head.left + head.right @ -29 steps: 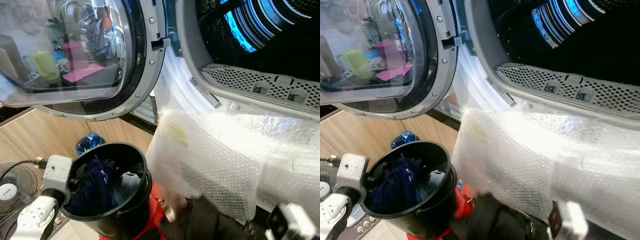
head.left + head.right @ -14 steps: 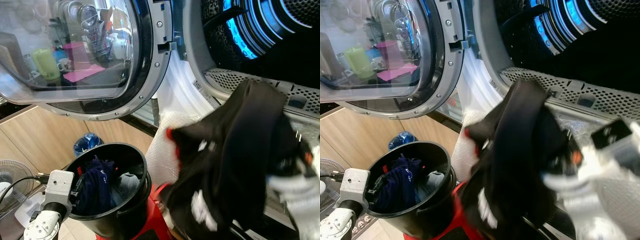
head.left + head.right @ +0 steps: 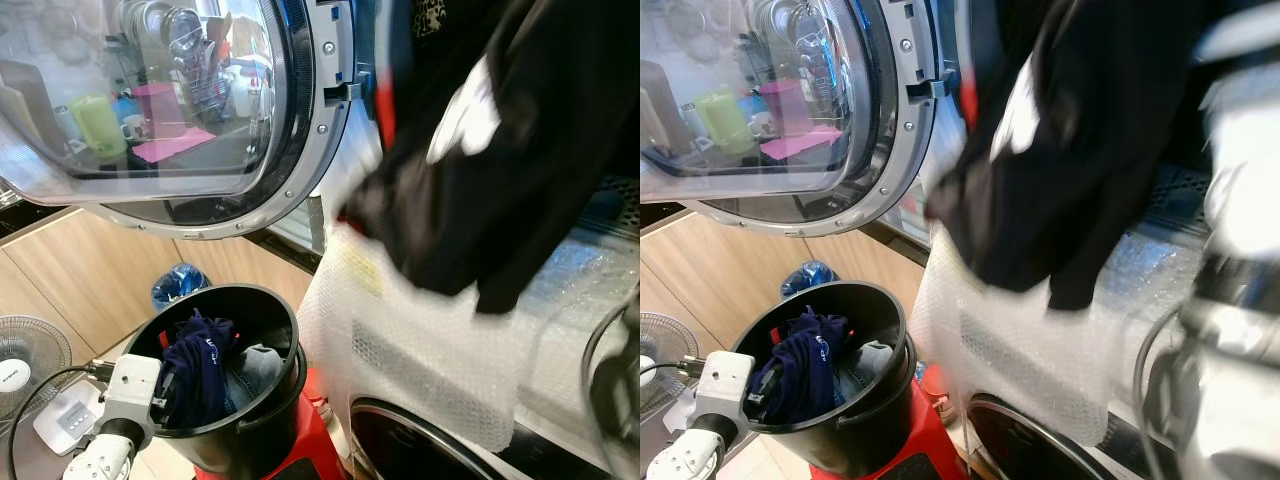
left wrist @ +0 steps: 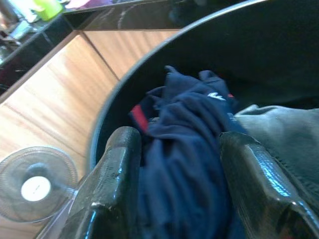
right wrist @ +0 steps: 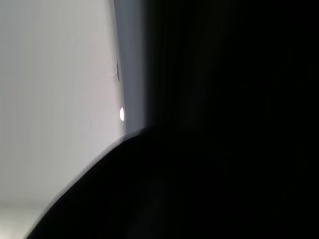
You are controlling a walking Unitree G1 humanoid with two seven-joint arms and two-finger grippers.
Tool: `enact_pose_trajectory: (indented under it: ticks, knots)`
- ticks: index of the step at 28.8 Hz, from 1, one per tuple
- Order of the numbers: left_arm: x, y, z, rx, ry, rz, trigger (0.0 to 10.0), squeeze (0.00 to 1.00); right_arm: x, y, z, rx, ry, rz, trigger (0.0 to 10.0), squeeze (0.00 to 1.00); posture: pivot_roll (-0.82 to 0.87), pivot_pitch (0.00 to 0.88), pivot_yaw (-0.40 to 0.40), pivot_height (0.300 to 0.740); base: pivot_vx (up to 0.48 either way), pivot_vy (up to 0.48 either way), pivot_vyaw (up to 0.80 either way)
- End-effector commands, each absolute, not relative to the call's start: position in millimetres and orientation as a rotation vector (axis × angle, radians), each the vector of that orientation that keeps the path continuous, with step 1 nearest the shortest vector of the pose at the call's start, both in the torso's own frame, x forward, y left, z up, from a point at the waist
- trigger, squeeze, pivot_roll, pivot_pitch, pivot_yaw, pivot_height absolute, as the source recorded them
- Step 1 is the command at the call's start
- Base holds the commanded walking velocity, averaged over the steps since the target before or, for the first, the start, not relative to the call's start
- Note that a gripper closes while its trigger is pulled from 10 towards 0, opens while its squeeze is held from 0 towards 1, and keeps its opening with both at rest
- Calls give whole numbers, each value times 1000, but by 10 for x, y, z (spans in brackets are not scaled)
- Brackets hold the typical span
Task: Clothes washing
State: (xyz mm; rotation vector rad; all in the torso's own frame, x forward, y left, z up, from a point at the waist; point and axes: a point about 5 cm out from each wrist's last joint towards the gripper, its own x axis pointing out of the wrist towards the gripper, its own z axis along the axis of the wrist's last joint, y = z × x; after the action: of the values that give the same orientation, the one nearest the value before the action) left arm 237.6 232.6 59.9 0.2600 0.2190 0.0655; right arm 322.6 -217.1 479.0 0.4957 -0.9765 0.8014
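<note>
Left tool (image 4: pixel 174 184) spread over one navy garment (image 3: pixel 197 362) in bucket (image 3: pixel 272 425); one black garment (image 3: pixel 480 170) at washer door (image 3: pixel 150 110); right tool state unclear.

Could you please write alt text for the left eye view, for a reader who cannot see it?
A black garment hangs blurred before the washer opening, above bubble wrap draped over its front. Lower left, a black bin holds dark blue clothes, the left gripper at its rim beneath the open door.

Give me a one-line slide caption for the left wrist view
Left claw open over a navy garment inside the black bucket.
</note>
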Motion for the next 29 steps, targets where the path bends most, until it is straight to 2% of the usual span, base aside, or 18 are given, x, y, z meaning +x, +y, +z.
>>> enact_pose_trajectory:
  ticks: [1,2,4,8,12,15,17,19,22,23,24,26,27,29]
  knots:
    - [2321,2340,538,267,238,69,10000,0,3335,-2281,4859,543,-932,694,0,0,16,7,98,740,0,0,0]
    - [2309,2329,527,262,242,70,10000,0,3415,-2331,4977,554,-882,564,0,0,16,9,99,740,0,0,0]
    - [2307,2326,524,261,242,70,10000,0,3436,-2339,5008,553,-867,531,0,0,16,9,99,740,0,0,0]
    - [2312,2307,511,263,241,60,10000,0,3642,-2287,4996,445,-671,252,0,0,11,2,105,740,0,0,0]
    - [2319,2285,506,260,242,57,10000,0,3713,-2220,4986,367,-587,139,0,0,10,2,106,740,0,0,0]
    - [2316,2258,499,256,241,54,10000,0,3716,-2297,4996,359,-544,-23,0,0,19,7,99,740,0,0,0]
    - [2313,2253,497,256,241,53,10000,0,3708,-2322,5004,355,-542,-58,0,0,19,7,99,740,0,0,0]
    - [2308,2256,504,247,230,77,10000,0,3647,-2452,5055,301,-550,-239,0,0,34,12,89,740,0,0,0]
    - [2302,2266,515,242,221,106,10000,0,3573,-2603,5082,255,-568,-412,0,0,46,14,82,740,0,0,0]
    - [2302,2266,515,242,221,106,10000,0,3573,-2603,5082,255,-568,-412,0,0,46,14,82,740,0,0,0]
    - [2289,2260,513,237,220,115,10000,0,3528,-2715,5073,182,-569,-518,0,0,60,13,73,740,0,0,0]
    - [2285,2257,512,237,220,118,10000,0,3516,-2746,5068,167,-568,-547,0,0,60,13,73,740,0,0,0]
    - [2264,2252,508,228,217,130,10000,0,3458,-2942,5007,190,-562,-636,0,0,71,17,61,740,0,0,0]
    - [2254,2248,506,226,217,134,10000,0,3430,-3025,4979,208,-560,-672,0,0,71,17,61,740,0,0,0]
